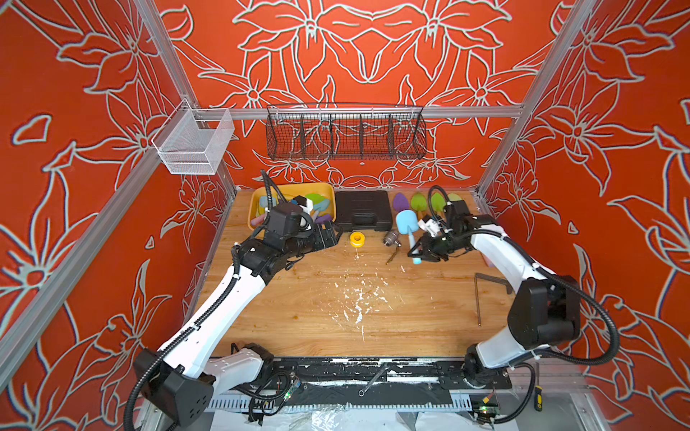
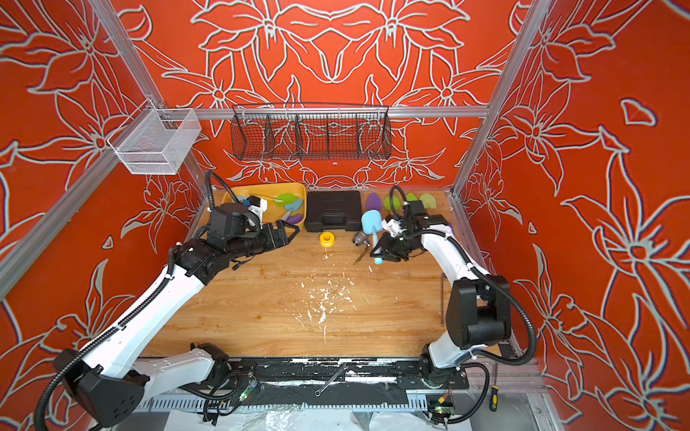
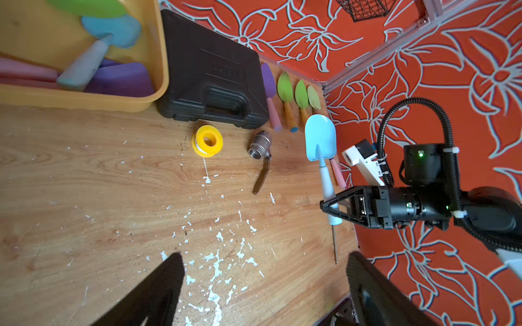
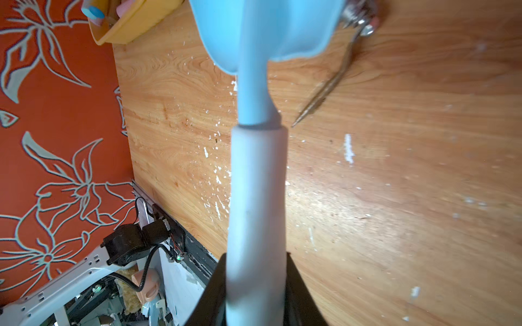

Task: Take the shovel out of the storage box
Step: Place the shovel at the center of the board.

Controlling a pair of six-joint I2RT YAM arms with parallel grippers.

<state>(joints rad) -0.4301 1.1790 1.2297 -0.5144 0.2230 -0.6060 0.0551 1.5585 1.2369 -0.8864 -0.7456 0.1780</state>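
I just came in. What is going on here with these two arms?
The right gripper is shut on the handle of a light blue shovel, holding it over the wooden table, outside the yellow storage box. The left gripper is beside the box, its fingers open and empty. Inside the box lie more shovels.

A robot test cell is shown: a wooden table (image 1: 410,306) is boxed in by an aluminium frame (image 1: 470,111) hung with floral backdrops (image 1: 373,44). A left arm (image 1: 209,328) and a right arm (image 1: 500,257) are mounted on the near rail (image 1: 336,373), beside exposed circuit boards (image 1: 484,409).
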